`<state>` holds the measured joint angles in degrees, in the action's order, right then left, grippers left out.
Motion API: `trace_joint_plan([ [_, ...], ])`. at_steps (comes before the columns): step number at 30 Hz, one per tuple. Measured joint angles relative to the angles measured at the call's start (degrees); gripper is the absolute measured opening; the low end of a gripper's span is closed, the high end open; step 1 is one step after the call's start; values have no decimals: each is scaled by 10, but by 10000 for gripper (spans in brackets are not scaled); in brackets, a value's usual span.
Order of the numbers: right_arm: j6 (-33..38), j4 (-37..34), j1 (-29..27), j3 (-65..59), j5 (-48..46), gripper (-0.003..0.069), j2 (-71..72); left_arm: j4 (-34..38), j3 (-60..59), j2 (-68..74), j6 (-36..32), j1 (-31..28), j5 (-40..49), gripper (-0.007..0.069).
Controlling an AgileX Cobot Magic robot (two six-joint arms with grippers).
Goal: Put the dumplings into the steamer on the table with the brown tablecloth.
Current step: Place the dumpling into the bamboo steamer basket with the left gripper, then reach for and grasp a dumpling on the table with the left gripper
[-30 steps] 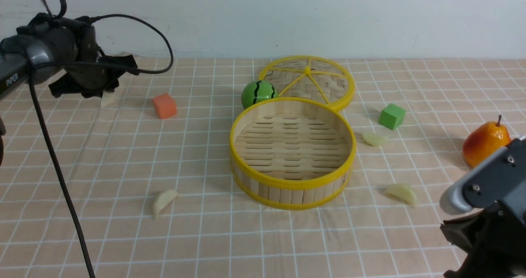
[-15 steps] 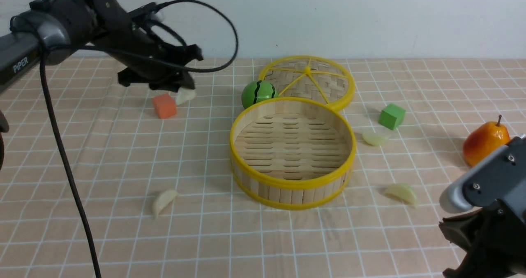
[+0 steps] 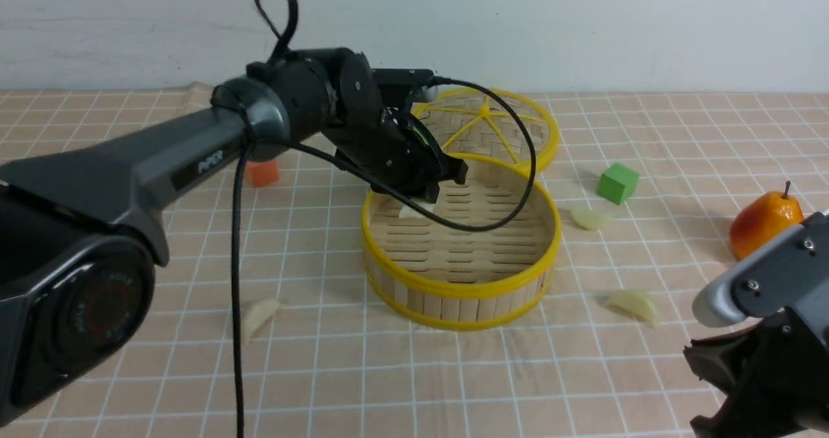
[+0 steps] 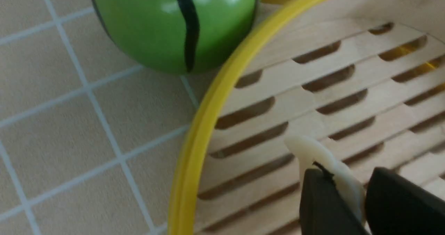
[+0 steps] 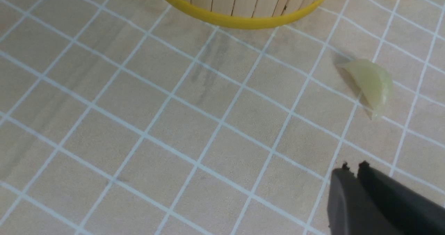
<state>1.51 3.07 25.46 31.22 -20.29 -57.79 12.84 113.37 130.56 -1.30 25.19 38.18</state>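
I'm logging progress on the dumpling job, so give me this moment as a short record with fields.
left pincer: shut on the held dumpling, over the slatted floor of the steamer, near its rim
right pincer: shut, empty, over the cloth
steamer: nothing visible lying in it
loose dumplings: three, all on the cloth outside the steamer
other things: lid, green ball, orange cube, green cube, pear
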Motion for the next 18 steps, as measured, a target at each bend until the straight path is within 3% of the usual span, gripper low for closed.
trace_joint_plan([
  [2,0,-4,0,0,0,52,0,-7,-1,7,13,1,-19,240],
  [5,0,-10,0,0,2,53,0,-14,-1,11,44,1,-36,398],
  [8,0,-10,0,0,2,56,0,-25,8,-2,52,1,8,500],
  [12,0,-10,0,0,2,61,0,-68,30,-58,57,1,115,521],
  [18,0,-11,0,0,2,64,0,-167,42,-211,64,-1,294,469],
])
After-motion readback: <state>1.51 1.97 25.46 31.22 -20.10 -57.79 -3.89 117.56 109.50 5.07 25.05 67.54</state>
